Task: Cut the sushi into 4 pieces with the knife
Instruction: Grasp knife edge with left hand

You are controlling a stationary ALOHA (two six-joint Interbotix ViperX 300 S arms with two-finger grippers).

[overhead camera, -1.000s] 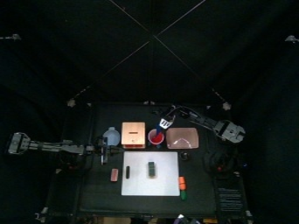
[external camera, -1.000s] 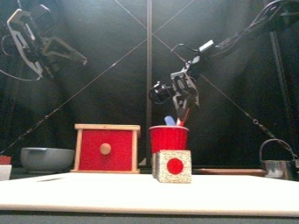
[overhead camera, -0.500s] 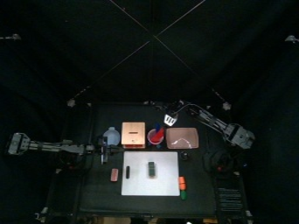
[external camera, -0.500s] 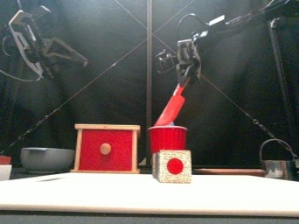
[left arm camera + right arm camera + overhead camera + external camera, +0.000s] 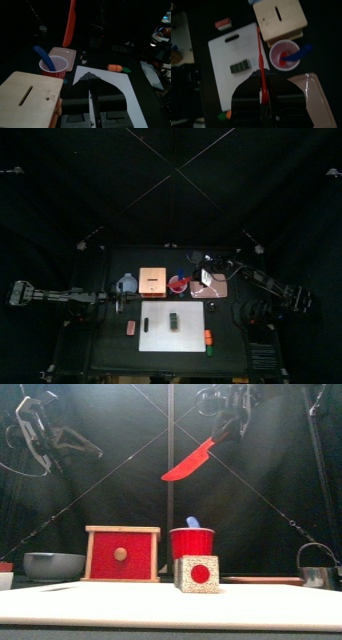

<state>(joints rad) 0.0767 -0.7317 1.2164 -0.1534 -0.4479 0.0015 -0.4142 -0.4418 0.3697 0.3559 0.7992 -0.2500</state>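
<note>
Hanging high over the table (image 5: 94, 343), the right gripper (image 5: 225, 424) has its jaws clenched on the handle of the red knife (image 5: 187, 461), and the blade slants down and to the left in the front view, well clear of everything below. Under it stands the red cup (image 5: 193, 542) with the blue knife (image 5: 193, 522) poking out of the top. The wooden box (image 5: 122, 553) sits just beside the cup, the pink tray (image 5: 214, 286) on the cup's other side, and the bowl (image 5: 127, 284) beyond the box. And the sushi roll (image 5: 174, 318) lies near the middle of the white cutting board (image 5: 191, 328), its dark blocks together, in front of the cup and well below the knife. An orange toy (image 5: 207, 337) rests just off the board's right edge. Over on the left, the left gripper (image 5: 90, 77) hovers at the table's side with its jaws pressed together on nothing, pointing across the board.
</note>
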